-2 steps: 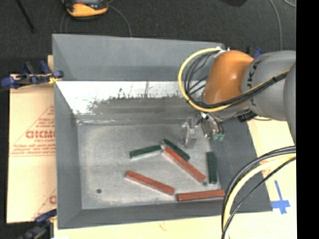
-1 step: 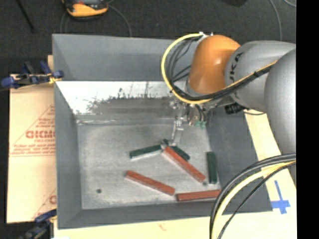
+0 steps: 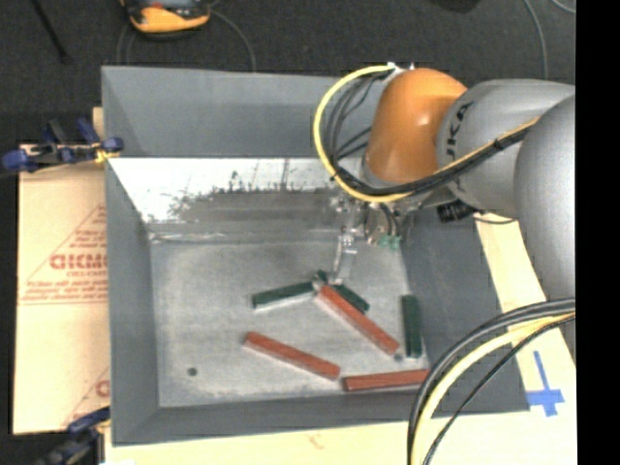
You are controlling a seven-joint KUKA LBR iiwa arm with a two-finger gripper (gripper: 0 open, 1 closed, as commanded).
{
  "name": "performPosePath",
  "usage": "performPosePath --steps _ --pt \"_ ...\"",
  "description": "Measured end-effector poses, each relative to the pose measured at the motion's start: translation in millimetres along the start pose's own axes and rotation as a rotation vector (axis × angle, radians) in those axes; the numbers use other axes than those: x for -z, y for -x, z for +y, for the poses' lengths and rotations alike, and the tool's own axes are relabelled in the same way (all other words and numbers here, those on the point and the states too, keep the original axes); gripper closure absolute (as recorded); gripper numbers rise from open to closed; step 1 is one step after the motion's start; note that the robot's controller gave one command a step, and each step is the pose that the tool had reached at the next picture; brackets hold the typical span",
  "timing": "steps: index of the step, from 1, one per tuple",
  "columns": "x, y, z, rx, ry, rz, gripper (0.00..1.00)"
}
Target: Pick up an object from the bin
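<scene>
Grey metal bin (image 3: 136, 289) with a scuffed, matt floor and sloping walls. Six flat, straight-edged bars lie loose on the floor, well apart from the left wall. The gripper (image 3: 340, 273), slim and metallic below the orange wrist cover (image 3: 412, 124), hangs over the point where three bars meet: a long green bar (image 3: 286, 296) running left, a short green bar (image 3: 349, 298), and a red-brown bar (image 3: 360, 322) slanting down to the right. Whether the gripper is open or closed cannot be told. An upright green bar (image 3: 412, 325) lies at right; two more red-brown bars, lower left (image 3: 291, 355) and bottom (image 3: 383, 381).
</scene>
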State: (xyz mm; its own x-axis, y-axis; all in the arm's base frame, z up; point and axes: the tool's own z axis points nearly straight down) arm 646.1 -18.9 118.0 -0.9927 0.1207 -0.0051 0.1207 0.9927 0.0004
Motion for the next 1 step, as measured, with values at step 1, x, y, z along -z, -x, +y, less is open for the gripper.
performPosePath --steps 1 --pt "-40.7 -61.3 5.2 -0.098 0.0 0.001 1.0"
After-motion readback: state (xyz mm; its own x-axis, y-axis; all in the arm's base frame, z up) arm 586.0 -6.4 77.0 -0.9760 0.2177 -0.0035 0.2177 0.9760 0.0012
